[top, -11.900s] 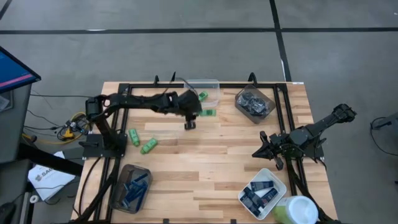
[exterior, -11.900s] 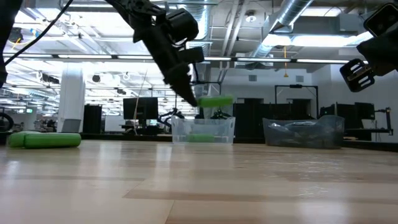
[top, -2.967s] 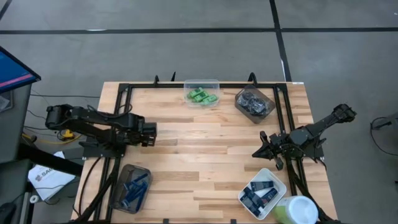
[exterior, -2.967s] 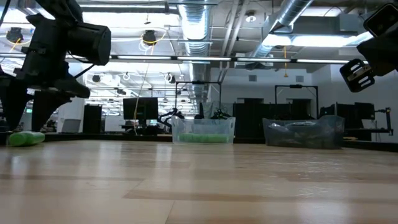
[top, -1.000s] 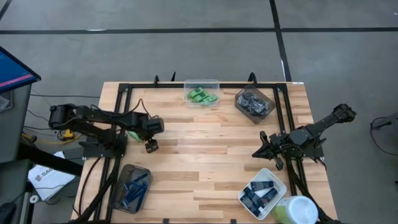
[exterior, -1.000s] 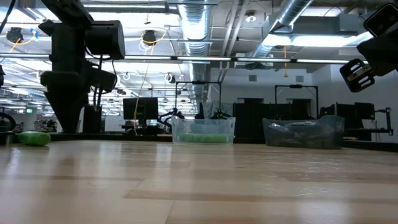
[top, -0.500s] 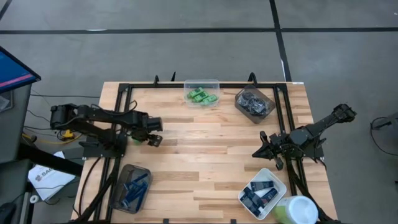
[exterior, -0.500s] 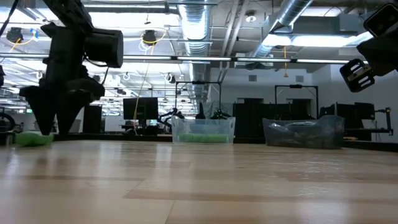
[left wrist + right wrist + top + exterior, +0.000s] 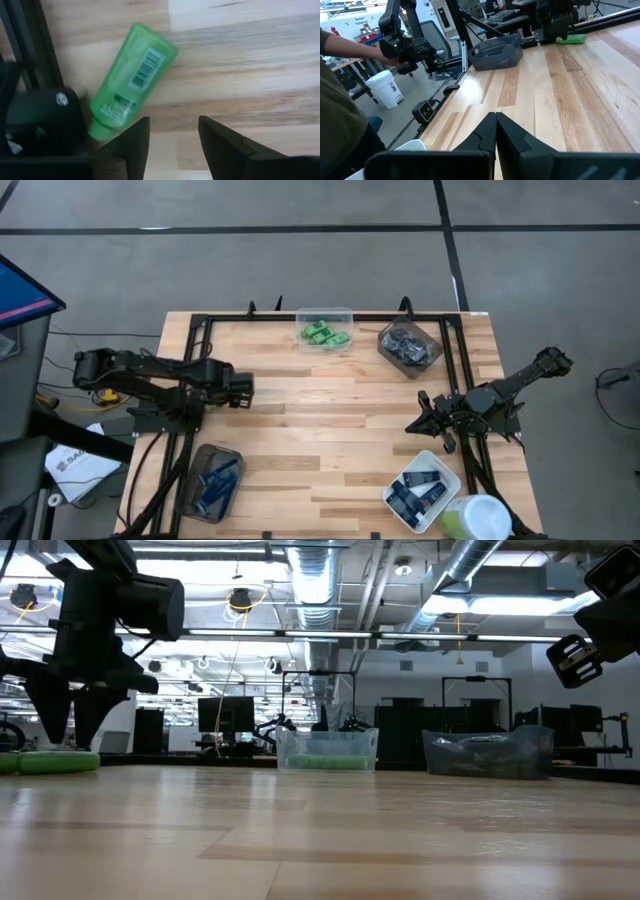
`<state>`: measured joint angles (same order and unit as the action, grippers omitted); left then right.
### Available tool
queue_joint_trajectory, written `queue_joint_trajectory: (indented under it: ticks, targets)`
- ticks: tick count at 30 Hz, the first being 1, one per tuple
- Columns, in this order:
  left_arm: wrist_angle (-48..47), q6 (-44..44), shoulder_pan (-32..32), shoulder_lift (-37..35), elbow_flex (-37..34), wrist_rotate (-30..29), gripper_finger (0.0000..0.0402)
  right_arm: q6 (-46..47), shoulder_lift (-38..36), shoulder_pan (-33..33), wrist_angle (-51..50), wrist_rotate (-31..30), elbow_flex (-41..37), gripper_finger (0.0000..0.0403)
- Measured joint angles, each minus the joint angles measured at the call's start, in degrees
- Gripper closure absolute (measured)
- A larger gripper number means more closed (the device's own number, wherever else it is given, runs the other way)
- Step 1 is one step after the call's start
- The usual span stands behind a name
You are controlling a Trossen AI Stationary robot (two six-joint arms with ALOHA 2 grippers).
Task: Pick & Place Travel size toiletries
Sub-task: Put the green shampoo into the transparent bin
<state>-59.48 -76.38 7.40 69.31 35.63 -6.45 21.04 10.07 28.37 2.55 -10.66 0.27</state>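
Observation:
One bright green mini bottle lies on its side on the wooden table at the left, cap end next to the black frame rail. My left gripper points straight down just above it, open, and the bottle lies beside the fingers, not between them. In the low view the fingers hang over the bottle. From above, the arm hides the bottle under my left gripper. My right gripper waits shut at the right side, holding nothing.
At the far edge stand a clear tub of green bottles and a clear tub of dark discs. A grey tub of blue razors is near left, a white tub of navy tubes near right. A person's arm shows beyond the table.
My left gripper has gone a good way toward the table's left edge and somewhat toward its near edge, to a place over the green bottle, and it has rolled about its own downward-pointing axis.

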Motion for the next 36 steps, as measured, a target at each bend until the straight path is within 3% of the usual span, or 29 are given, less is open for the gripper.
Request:
queue_joint_trajectory:
  ticks: [6, 17, 25, 29, 36]
  targets:
    - [-0.08, 11.44, 3.22, 0.05, -0.03, -0.18, 0.0203, 0.00, 0.00, 0.00, -0.01, 0.00, 0.00, 0.0403]
    - [-0.07, 23.94, 10.84, 0.05, -0.04, -2.91, 0.0119, 0.00, 0.00, -0.01, -0.01, 0.00, 0.01, 0.0403]
    - [1.91, 30.80, 16.11, 0.05, -2.38, -1.89, 0.0111, -0.02, 0.00, 0.01, -0.01, -0.01, 0.02, 0.0403]
    - [4.56, 32.13, 16.54, 0.07, -5.95, 1.98, 0.0111, 0.00, 0.00, -0.01, -0.01, -0.01, 0.01, 0.0403]
    - [6.70, 31.66, 15.71, 0.05, -7.42, 2.94, 0.0112, 0.00, 0.00, -0.01, -0.01, 0.01, 0.02, 0.0403]
